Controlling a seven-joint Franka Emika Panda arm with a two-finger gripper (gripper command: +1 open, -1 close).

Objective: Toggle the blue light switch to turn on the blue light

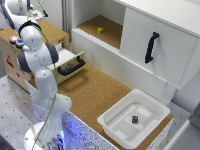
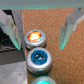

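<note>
Step in hand: the pincer (image 2: 41, 30) hangs over a row of round caps on top of the wooden box (image 1: 50, 30) at the exterior view's left, lining up; nothing is pressed, as far as I can judge.
Pincer state: wide open, holding nothing; the 2 fingers (image 2: 67, 27) stand apart with the amber light (image 2: 35, 37) in the gap between them.
Blue light: the blue light (image 2: 39, 59) sits on the box top just beside the amber light, next in the row. A 3rd cap (image 2: 44, 81), teal-green, shows only at the picture's edge.
In the exterior view: the arm (image 1: 37, 55) bends over the box and hides part of the row; an amber cap and a blue one peek out by the arm.
Lit or not: the blue dome looks glossy but dark, so it is probably off; the amber one glows.
Switch: not clearly visible, I cannot tell where it sits.
Facing and axis: the dome faces straight up from the box; it is round, so it has no long axis, though the 3 caps form 1 straight line.
Next move: shift along that line away from the amber light, then find the blue switch and come down on it.
</note>
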